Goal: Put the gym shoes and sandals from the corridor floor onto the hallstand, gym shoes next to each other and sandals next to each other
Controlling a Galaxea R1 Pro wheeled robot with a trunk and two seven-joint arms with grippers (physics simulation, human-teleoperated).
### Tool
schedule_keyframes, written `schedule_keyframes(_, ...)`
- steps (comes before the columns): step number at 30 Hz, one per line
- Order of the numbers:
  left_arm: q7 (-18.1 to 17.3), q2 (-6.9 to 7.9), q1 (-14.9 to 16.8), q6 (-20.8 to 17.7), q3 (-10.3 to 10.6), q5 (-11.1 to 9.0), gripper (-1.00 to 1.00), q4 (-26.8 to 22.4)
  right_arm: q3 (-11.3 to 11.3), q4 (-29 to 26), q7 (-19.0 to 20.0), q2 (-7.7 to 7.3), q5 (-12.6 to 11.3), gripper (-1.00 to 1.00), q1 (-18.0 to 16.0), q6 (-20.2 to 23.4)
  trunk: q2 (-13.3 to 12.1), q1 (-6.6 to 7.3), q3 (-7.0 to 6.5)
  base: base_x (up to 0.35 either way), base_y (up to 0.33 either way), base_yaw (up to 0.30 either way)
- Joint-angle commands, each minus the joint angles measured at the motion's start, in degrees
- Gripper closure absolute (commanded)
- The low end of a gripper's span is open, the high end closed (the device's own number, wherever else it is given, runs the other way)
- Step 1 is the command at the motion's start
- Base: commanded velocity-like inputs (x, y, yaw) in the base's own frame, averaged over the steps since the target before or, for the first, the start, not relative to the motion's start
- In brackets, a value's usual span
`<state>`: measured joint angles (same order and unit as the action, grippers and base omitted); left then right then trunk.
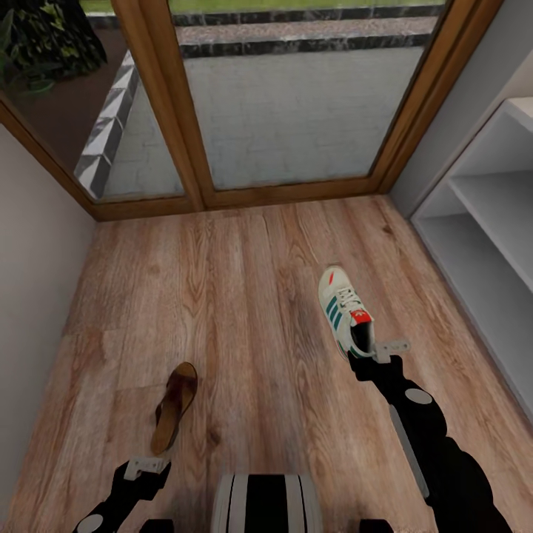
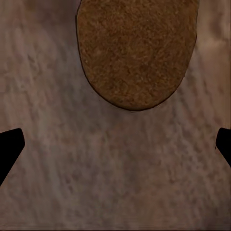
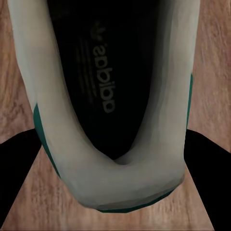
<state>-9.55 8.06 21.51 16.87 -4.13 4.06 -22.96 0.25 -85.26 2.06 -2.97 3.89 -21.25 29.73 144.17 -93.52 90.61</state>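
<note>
Cream-white, with green stripes, the gym shoe [image 1: 343, 309] is held above the corridor floor [image 1: 244, 296] right of centre, long axis running near-to-far, its heel toward the right gripper [image 1: 377, 352], whose fingers clamp the heel collar from both sides; the insole reads "adidas" in the right wrist view. Over at the near left the brown sandal [image 1: 175, 406] lies lengthwise too, its rounded end just ahead of the left gripper [image 1: 146, 466], which hangs released above bare planks. Pale grey, the hallstand [image 1: 485, 222] stands at the right, nearest the right arm.
</note>
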Motion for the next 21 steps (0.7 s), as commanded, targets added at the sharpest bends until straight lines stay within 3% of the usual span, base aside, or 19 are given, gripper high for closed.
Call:
schedule_keyframes(1,-0.38,-0.04,0.01,0.18,-0.44,0.42,-1.00,0.04,0.02,-0.08,0.22,-0.02,0.42,1.00,-0.02,0.33,0.03,-0.01,0.35,0.000,0.000,0.000)
schedule_keyframes(13,-0.44,0.00,0.01,0.52,-0.11,0.53,-1.00,0.02,0.02,-0.08,0.22,0.06,0.42,1.00,-0.02,0.33,0.03,-0.01,0.74,0.011,0.000,0.000)
schedule_keyframes(21,-0.40,-0.05,0.02,0.53,-0.18,0.43,-1.00,0.02,0.08,-0.08,0.22,0.06,0.42,1.00,-0.02,0.34,0.03,-0.01,0.74,0.201,0.000,0.000)
